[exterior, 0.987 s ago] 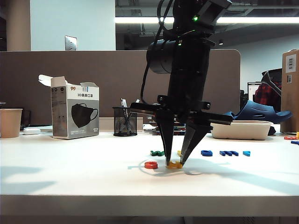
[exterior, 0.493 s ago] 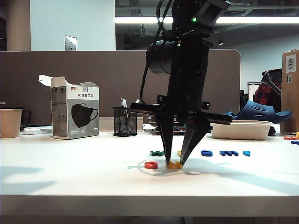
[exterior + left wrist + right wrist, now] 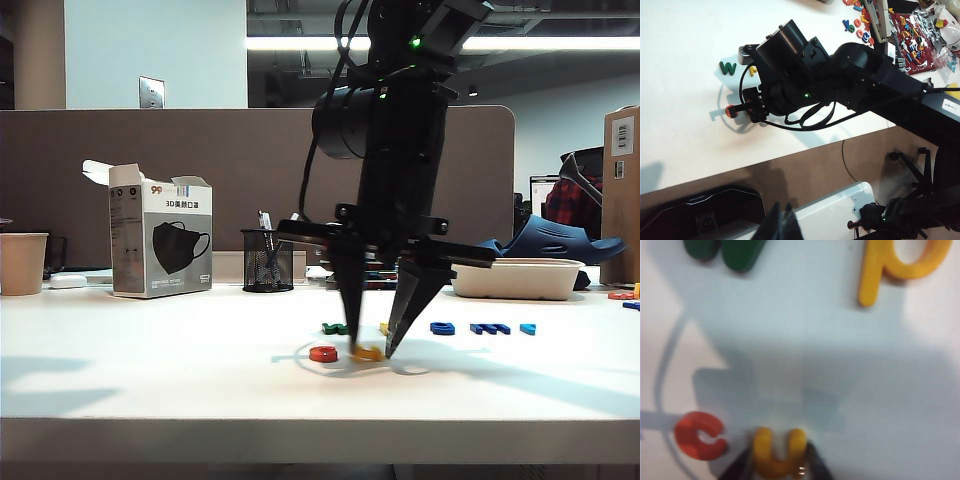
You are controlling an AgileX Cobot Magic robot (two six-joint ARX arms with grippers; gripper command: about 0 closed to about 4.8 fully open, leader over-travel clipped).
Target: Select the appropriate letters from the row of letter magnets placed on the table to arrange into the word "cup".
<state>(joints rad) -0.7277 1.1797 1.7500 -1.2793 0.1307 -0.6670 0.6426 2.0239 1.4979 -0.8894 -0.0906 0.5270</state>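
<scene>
White table (image 3: pixel 150 380) — letter magnets (image 3: pixel 480 328), mask box (image 3: pixel 160 240).

**Right arm bends low to the desk, fingers set apart**

The right arm reaches steeply down from above, its wrist tipped towards the table. The right gripper (image 3: pixel 369 349) points downward, its two dark tapered fingers (image 3: pixel 347 300) angled inward with tips just parted near the surface; from the wrist camera the right gripper (image 3: pixel 779 471) shows only its fingertips (image 3: pixel 737 469) at the edge of view. The left gripper (image 3: pixel 780 227) hangs well away, its thin tips close together.
</scene>
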